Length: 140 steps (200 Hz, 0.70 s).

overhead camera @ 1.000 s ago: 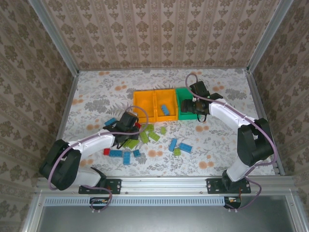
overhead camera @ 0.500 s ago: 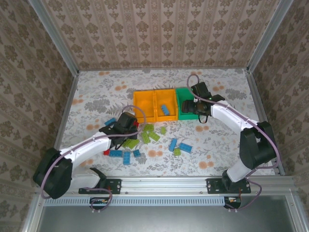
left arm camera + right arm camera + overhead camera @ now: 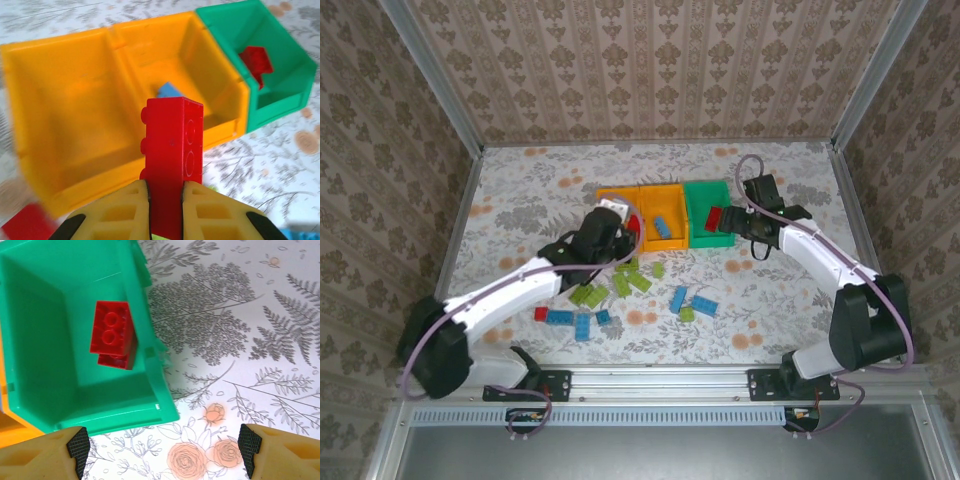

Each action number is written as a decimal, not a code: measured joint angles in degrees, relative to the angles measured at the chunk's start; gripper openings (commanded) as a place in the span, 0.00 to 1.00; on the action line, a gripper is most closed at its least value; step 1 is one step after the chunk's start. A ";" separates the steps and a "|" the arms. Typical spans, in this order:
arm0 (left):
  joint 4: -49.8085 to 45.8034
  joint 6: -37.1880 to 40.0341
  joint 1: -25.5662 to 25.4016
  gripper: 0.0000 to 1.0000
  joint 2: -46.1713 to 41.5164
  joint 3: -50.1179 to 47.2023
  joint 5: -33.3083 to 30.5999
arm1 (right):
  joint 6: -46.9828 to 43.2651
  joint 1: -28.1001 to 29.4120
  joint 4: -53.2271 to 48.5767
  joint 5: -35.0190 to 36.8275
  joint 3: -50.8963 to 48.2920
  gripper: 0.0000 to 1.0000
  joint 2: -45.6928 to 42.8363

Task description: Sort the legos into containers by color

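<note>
The top camera looks down from high up on the whole table (image 3: 520, 190). The left wrist camera looks from close by across the yellow bins (image 3: 65, 100) to the green bin (image 3: 280, 100); the right wrist camera looks straight down into it. All three see it.

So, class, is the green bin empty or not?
Not empty: the green bin holds a red brick on its floor.

Floral table (image 3: 520, 200) bears three joined bins (image 3: 715, 240) and scattered legos (image 3: 678, 298).

I see a glossy plastic red brick (image 3: 172, 145), left gripper (image 3: 165, 192) in matt yellow plastic, shiny plastic orange bins (image 3: 75, 125) and green bin (image 3: 40, 365), matt printed table cover (image 3: 240, 340)
</note>
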 measured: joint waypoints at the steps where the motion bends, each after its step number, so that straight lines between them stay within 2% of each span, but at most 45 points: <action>1: 0.20 0.09 -0.02 0.17 0.79 0.55 0.44 | 0.04 -0.02 0.00 0.00 -0.07 0.81 -0.07; 50: 2.47 2.21 -1.07 0.16 24.55 22.82 12.81 | 1.92 -1.42 0.61 -0.42 -5.27 0.81 -4.70; 98: 1.40 0.72 -1.14 0.14 38.62 37.94 18.80 | 3.52 -2.19 0.87 -1.03 -10.54 0.81 -9.49; 120: 0.46 -0.76 -1.11 0.19 41.81 41.33 19.56 | 3.78 -2.47 0.83 -1.38 -12.00 0.81 -11.26; 140: -0.37 -2.36 -1.14 0.30 43.04 42.56 19.65 | 3.80 -2.60 0.83 -1.81 -12.37 0.81 -12.35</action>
